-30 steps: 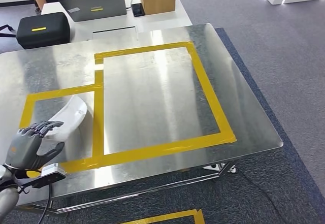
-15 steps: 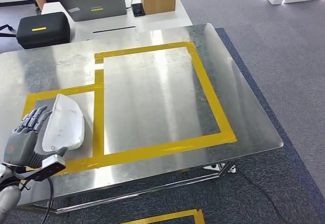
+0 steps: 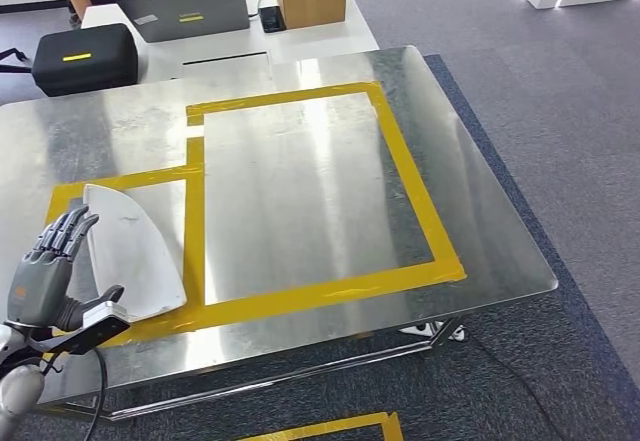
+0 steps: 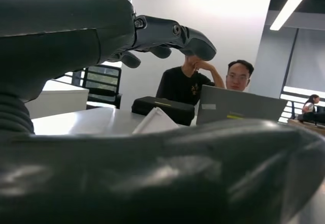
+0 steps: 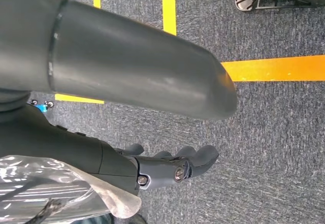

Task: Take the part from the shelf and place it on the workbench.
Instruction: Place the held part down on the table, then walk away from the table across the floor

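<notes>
Since the earlier frame the white part (image 3: 130, 249) has been tipped flat onto the bench (image 3: 302, 191) inside the small taped square, beside the left hand (image 3: 47, 279), fingers spread and empty; the right hand (image 5: 168, 168) is seen hanging open above the carpet.

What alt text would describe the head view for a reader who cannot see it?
A white part lies on a steel workbench inside a small yellow-taped box, with the left robot hand open beside it. A laptop sits on a table beyond.
</notes>
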Robot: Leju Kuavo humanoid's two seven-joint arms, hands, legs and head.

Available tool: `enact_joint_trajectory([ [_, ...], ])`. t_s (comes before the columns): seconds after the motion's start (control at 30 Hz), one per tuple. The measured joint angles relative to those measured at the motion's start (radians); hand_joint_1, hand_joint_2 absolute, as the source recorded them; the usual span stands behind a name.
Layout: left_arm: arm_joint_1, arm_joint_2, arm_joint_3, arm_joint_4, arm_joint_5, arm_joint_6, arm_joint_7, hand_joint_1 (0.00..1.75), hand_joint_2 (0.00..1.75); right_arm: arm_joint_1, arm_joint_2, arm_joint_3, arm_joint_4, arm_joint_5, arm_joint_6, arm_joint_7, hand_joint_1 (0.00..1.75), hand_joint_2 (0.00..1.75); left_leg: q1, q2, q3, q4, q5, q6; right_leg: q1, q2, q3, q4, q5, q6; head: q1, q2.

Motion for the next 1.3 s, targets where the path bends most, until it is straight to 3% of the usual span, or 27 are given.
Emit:
enact_joint_trajectory([
  [0.57, 0.004, -0.001, 0.007, 0.000, -0.032, 0.012, 0.008, 0.00, 0.00, 0.001, 0.000, 0.000, 0.000, 0.014, 0.016, -0.003, 0.00, 0.00, -0.003, 0.000, 0.000, 0.003, -0.002, 0.003, -0.002, 0.000, 0.001, -0.002, 0.000, 0.002, 0.000, 0.000],
  [0.73, 0.005, -0.001, 0.013, 0.000, -0.033, 0.012, 0.013, 0.00, 0.00, 0.001, 0.000, 0.002, 0.000, 0.019, 0.018, -0.003, 0.00, 0.00, -0.006, 0.000, 0.000, 0.010, -0.007, 0.011, -0.004, 0.000, 0.005, -0.003, -0.001, 0.009, 0.000, 0.000],
  [0.83, 0.005, 0.001, 0.015, 0.000, -0.033, 0.012, 0.014, 0.00, 0.00, 0.001, 0.000, 0.004, 0.000, 0.020, 0.018, -0.003, 0.00, 0.00, 0.000, 0.002, 0.007, -0.004, 0.000, 0.022, -0.003, -0.004, 0.004, -0.003, -0.005, 0.018, 0.000, 0.000],
  [0.9, 0.006, 0.001, 0.016, 0.000, -0.034, 0.012, 0.014, 0.00, 0.00, 0.001, 0.000, 0.005, 0.000, 0.020, 0.018, -0.004, 0.00, 0.00, 0.006, 0.004, 0.016, -0.017, 0.007, 0.030, 0.000, -0.014, -0.023, 0.053, -0.042, 0.021, 0.003, 0.000],
  [1.0, 0.011, 0.001, 0.016, 0.000, -0.034, 0.013, 0.016, 0.00, 0.00, 0.000, 0.000, 0.006, 0.000, 0.021, 0.018, -0.005, 0.00, 0.00, 0.005, 0.004, 0.017, -0.018, 0.006, 0.033, 0.000, -0.023, -0.114, 0.245, -0.129, 0.023, 0.006, 0.000],
  [1.03, 0.012, 0.000, 0.016, 0.000, -0.034, 0.012, 0.016, 0.00, 0.00, 0.001, 0.000, 0.007, 0.000, 0.021, 0.018, -0.005, 0.00, 0.00, 0.005, 0.002, 0.017, -0.018, 0.006, 0.032, 0.000, -0.023, -0.127, 0.272, -0.131, 0.023, 0.006, 0.000],
  [1.07, 0.013, 0.000, 0.016, 0.000, -0.034, 0.012, 0.017, 0.00, 0.00, 0.002, 0.000, 0.008, 0.000, 0.021, 0.018, -0.005, 0.00, 0.00, 0.005, -0.001, 0.018, -0.018, 0.005, 0.031, 0.000, -0.023, -0.122, 0.259, -0.114, 0.023, 0.006, 0.000],
  [1.1, 0.013, 0.000, 0.016, 0.000, -0.035, 0.012, 0.017, 0.00, 0.00, 0.002, -0.001, 0.008, 0.000, 0.021, 0.018, -0.005, 0.00, 0.00, 0.006, -0.005, 0.019, -0.017, 0.004, 0.029, 0.000, -0.021, -0.096, 0.208, -0.083, 0.022, 0.006, 0.000],
  [1.17, 0.013, 0.000, 0.017, 0.000, -0.035, 0.012, 0.017, 0.00, 0.00, 0.001, -0.001, 0.009, 0.000, 0.021, 0.018, -0.005, 0.00, 0.00, 0.006, -0.014, 0.020, -0.012, -0.002, 0.021, -0.001, -0.002, -0.021, 0.067, -0.027, 0.017, 0.006, 0.000],
  [1.23, 0.013, 0.001, 0.018, 0.000, -0.035, 0.012, 0.018, 0.00, 0.00, 0.000, -0.001, 0.009, 0.000, 0.021, 0.018, -0.005, 0.00, 0.00, 0.006, -0.023, 0.017, -0.007, -0.005, 0.009, 0.000, 0.013, 0.022, -0.003, -0.013, 0.009, 0.005, 0.000],
  [1.3, 0.014, 0.001, 0.019, 0.000, -0.035, 0.012, 0.018, 0.00, 0.00, 0.000, -0.001, 0.009, 0.000, 0.021, 0.018, -0.005, 0.00, 0.00, 0.009, -0.032, 0.015, -0.007, -0.004, -0.003, 0.004, 0.005, 0.027, -0.007, -0.015, -0.001, 0.005, 0.000],
])
